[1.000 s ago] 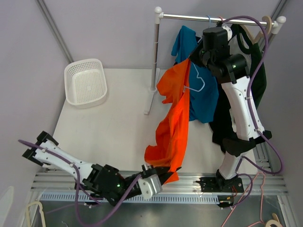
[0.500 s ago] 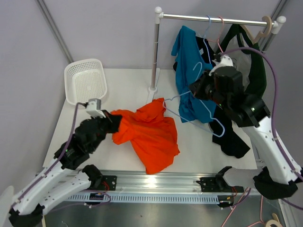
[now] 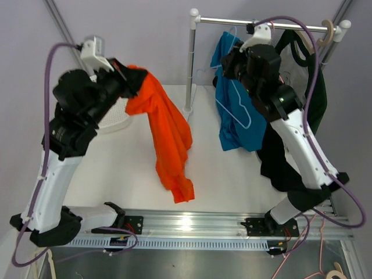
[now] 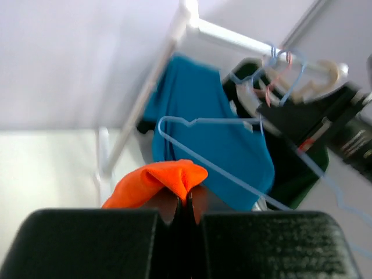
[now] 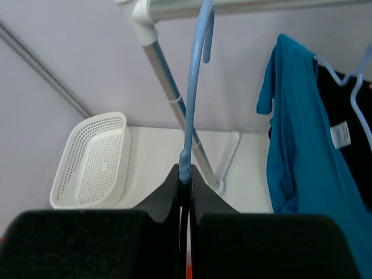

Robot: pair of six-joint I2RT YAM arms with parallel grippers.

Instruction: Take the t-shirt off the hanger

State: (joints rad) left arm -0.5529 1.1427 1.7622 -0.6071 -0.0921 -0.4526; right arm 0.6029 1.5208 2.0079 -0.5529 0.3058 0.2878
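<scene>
The left gripper point(image 4: 185, 201) is pressed together on a fold of the orange t-shirt point(image 4: 169, 176), with the cloth bunched up between its 2 fingers. That arm is raised high at the back left of the table point(image 3: 122, 168), and the gripper stands above the white basket point(image 5: 93, 160), which it partly hides in the top view. From the pinch the t-shirt hangs free in a long, twisted drape down toward the middle of the table; whether its lower end touches the surface cannot be told. It is off the hanger and well apart from the rail point(image 3: 290, 24). The right gripper point(image 5: 185, 174) is closed tight on the stem of the light-blue hanger point(image 5: 190, 104), whose hook is still free in front of the rail. The hanger carries no cloth. To the right of that gripper a blue shirt point(image 3: 235, 125) hangs from the rail, and beyond it a black garment point(image 3: 279, 163).
</scene>
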